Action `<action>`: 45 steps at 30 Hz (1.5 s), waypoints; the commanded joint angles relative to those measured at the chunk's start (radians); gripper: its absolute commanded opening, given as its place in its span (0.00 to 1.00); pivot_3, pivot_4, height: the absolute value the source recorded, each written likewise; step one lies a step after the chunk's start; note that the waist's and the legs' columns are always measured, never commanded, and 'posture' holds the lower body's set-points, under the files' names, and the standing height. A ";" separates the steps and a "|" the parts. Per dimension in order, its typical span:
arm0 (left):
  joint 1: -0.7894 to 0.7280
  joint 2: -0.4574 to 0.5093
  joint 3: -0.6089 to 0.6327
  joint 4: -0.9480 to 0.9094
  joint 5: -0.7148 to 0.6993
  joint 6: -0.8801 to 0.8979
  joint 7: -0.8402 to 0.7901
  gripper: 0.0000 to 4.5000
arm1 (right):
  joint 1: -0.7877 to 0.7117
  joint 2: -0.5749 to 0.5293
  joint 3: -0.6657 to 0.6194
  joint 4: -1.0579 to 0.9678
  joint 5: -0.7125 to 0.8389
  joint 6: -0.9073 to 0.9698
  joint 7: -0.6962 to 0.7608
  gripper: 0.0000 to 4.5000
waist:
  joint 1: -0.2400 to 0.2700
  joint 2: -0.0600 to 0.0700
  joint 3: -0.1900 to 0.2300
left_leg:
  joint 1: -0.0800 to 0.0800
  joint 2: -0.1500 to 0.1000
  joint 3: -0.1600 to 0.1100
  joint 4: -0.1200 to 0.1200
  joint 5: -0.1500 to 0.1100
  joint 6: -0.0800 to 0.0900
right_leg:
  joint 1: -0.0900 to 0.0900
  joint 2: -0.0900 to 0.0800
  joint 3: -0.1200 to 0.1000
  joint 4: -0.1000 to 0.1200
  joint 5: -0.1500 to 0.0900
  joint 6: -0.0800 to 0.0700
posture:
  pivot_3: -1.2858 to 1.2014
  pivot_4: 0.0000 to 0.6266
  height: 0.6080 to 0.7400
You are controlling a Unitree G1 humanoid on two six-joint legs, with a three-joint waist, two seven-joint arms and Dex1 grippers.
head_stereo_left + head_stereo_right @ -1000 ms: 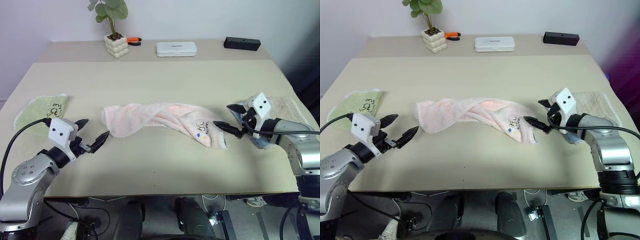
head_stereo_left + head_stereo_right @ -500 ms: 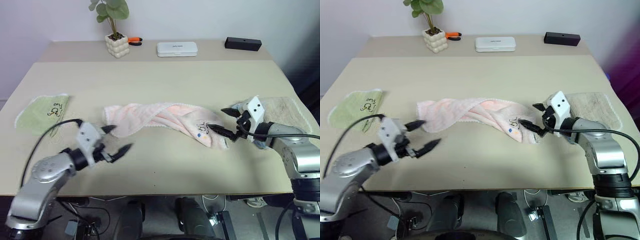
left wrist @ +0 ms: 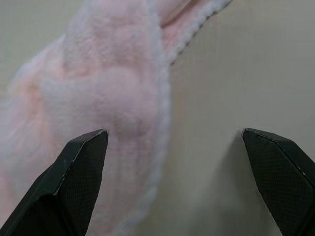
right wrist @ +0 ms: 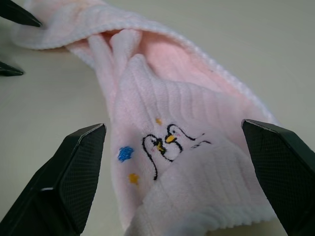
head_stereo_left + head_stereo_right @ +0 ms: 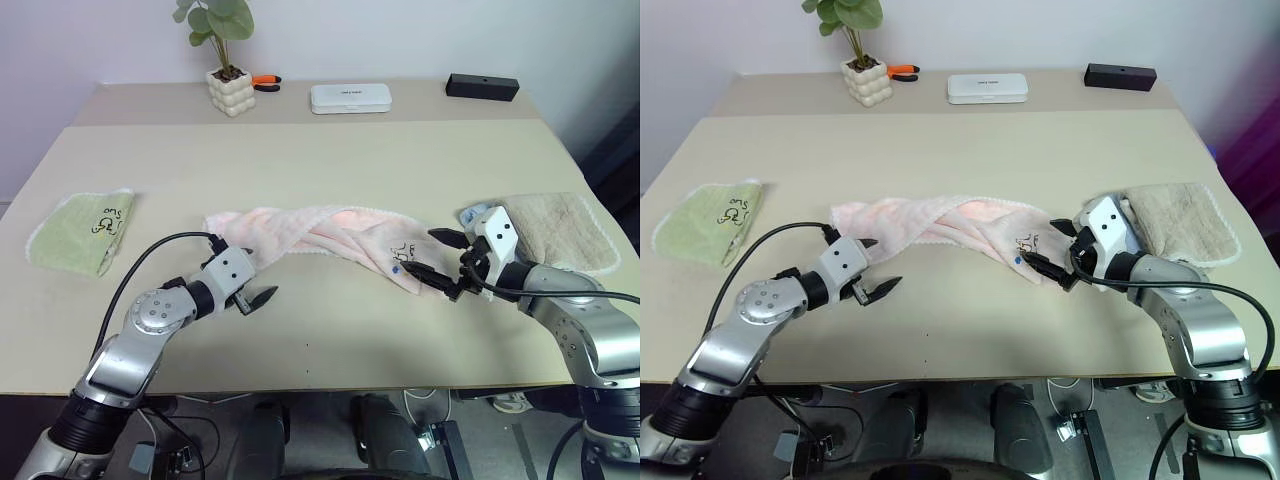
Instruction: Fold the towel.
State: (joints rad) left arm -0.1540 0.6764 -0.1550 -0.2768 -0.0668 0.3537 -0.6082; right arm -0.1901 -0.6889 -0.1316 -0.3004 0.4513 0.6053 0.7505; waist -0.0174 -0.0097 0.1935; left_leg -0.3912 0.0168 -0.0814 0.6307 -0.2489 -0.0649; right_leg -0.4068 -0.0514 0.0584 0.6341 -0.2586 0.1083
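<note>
We judge the pale pink terry towel (image 5: 320,240), lying twisted and bunched across the middle of the bench (image 5: 330,160), light, limp and grippy, so our wide-open left end effector (image 5: 252,290) and right end effector (image 5: 432,256) should pinch its end corners.

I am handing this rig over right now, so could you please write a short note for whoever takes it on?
Left pincer: open, holding nothing, at the near edge of the towel's left end.
Right pincer: open, holding nothing, at the towel's right end by the embroidered mark.
Pink towel: lies twisted and bunched across the middle of the table, left to right. Green towel lies at the left edge, beige towel at the right edge.
Done: both pincers brought to the towel's ends.
Left: grasp the ends, spread the towel flat, then fold it.
</note>
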 commanded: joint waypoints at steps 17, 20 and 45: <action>-0.019 0.044 0.091 0.107 0.057 -0.013 0.001 0.01 | -0.191 -0.061 0.040 0.130 -0.089 -0.006 -0.016 1.00 | -0.016 0.000 -0.001 | 0.002 0.000 0.000 0.000 0.000 0.000 | 0.001 0.000 0.000 0.002 0.000 0.000 | 0.52 0.24 0.98; 0.020 0.059 0.123 0.092 0.031 -0.034 -0.031 0.01 | -0.275 -0.068 0.073 0.255 -0.126 0.010 -0.012 1.00 | -0.023 0.000 0.000 | 0.002 0.000 0.000 0.000 0.000 0.000 | 0.001 0.000 0.000 0.002 0.000 0.000 | 0.52 0.24 0.98; 0.134 0.066 0.196 0.100 0.023 -0.107 -0.058 0.00 | -0.629 0.056 0.231 0.954 -0.348 -0.299 0.174 0.01 | -0.028 0.000 0.000 | 0.001 0.000 0.000 -0.001 0.000 0.000 | -0.001 0.000 0.000 0.004 0.000 0.000 | 0.52 0.24 0.98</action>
State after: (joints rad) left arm -0.0371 0.7313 0.0215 -0.1780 -0.0517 0.2443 -0.6650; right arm -0.8167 -0.6083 0.1301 0.7035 0.1089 0.3229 0.9213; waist -0.0451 -0.0093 0.1932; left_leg -0.3897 0.0170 -0.0810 0.6301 -0.2489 -0.0649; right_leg -0.4078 -0.0517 0.0585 0.6384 -0.2583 0.1083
